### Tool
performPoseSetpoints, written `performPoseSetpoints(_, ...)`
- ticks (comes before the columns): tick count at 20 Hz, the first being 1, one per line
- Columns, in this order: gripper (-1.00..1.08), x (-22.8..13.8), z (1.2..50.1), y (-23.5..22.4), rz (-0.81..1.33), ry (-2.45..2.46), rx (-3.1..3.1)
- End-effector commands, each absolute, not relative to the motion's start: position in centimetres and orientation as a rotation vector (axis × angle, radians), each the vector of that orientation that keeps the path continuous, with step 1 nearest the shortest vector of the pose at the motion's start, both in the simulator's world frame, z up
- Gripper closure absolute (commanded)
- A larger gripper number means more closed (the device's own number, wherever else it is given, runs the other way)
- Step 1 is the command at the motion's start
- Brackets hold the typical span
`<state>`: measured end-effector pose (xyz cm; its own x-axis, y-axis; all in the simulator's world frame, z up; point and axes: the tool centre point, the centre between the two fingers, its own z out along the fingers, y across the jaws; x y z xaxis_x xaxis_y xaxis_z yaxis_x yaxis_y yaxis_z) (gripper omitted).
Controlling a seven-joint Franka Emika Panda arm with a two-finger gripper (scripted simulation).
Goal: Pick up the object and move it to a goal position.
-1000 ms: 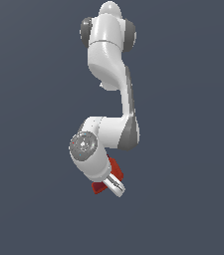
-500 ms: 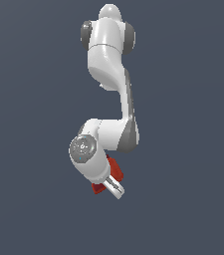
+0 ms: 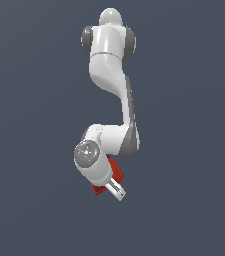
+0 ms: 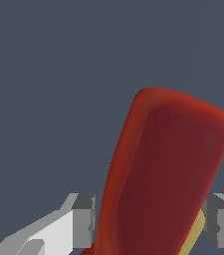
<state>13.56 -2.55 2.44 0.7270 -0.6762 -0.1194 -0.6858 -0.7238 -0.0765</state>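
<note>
The object (image 4: 168, 169) is an orange-red drill body with a darker red face and a small yellow trigger (image 4: 197, 233) near one finger. It is in the space between my gripper's (image 4: 151, 224) two grey fingers, and both stand open around it, so the gripper is not yet shut on it. In the exterior view the object (image 3: 115, 170) shows only as red patches behind the white hand, with the gripper (image 3: 118, 192) pointing down and toward the exterior view's right. Most of the object is hidden by the wrist.
The white arm (image 3: 109, 60) hangs from above against a plain dark grey-blue background. No table, edge or other item shows in either view.
The wrist and hand have sunk slightly, with the red object staying still. Nothing else differs.
</note>
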Motion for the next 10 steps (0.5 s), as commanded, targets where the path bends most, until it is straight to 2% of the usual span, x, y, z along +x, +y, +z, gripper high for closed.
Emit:
performPoseSetpoints(1,1.08,13.56,2.35,-2.60,0.125,1.114,-2.811)
performPoseSetpoints(10,1.08,13.58,2.45,-2.53,0.125,1.113,-2.811)
